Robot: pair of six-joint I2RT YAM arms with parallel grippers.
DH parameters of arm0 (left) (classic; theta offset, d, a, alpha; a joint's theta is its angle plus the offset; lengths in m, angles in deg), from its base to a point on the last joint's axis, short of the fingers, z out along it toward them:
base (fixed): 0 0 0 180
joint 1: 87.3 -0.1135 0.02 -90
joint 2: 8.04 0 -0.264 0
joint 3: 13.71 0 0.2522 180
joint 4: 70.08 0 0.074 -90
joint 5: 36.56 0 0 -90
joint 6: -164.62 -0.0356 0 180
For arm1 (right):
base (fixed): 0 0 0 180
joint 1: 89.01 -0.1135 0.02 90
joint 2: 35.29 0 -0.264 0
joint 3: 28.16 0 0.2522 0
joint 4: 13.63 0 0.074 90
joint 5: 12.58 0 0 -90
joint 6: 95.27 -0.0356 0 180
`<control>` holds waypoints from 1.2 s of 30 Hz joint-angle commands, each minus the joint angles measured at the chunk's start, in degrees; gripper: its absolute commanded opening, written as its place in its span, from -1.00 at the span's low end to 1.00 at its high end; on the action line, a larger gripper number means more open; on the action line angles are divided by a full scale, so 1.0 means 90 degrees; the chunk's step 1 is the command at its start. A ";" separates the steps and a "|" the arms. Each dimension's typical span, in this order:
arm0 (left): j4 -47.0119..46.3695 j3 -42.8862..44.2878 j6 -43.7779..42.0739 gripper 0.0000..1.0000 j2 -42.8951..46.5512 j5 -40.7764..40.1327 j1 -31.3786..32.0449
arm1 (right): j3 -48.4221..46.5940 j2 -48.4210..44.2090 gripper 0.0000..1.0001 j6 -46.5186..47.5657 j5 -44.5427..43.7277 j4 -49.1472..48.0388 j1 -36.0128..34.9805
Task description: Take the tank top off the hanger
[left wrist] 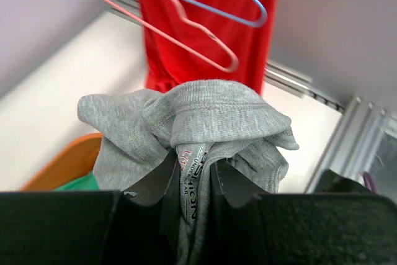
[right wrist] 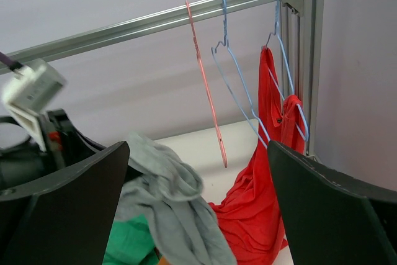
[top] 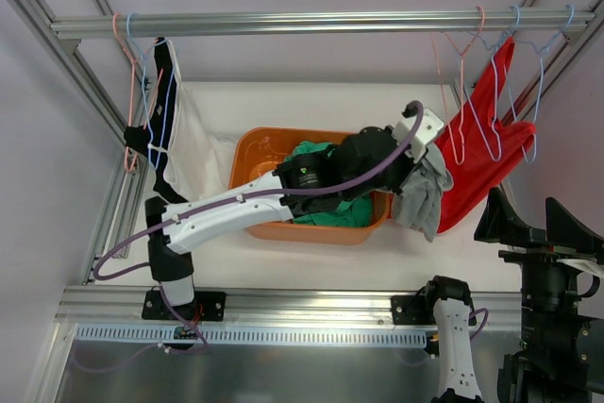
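— While the left gripper [left wrist: 193, 185] has it, where exactly is that grey top [left wrist: 205, 116]?

— Bunched up between the two fingers [left wrist: 162, 184]. They're closed almost together on the fabric, right at the neck label. It isn't on any hanger. It dangles just past the right end of the orange basin [top: 253, 153], close in front of the red tank top [top: 481, 162].

— And the red one?

— Draped on a blue wire hanger [right wrist: 288, 85] at the right end of the aluminium rail [top: 283, 23], with its lower part sagging down toward the white table [top: 311, 106]. A bare pink hanger [right wrist: 208, 91] hangs just beside it.

— What about the other arm?

— The right gripper [top: 524, 197] sits at the table's right edge, apart from the clothes. Its fingers are spread wide with nothing between them.

— Anything in the basin?

— Green cloth [top: 332, 216], partly hidden under the left arm, which reaches across the basin.
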 commanded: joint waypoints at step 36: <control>0.0151 -0.4005 0.0694 0.33 0.3939 -0.0204 -0.2511 | 0.1802 0.0428 0.99 -0.0966 0.1482 -0.1779 -0.0051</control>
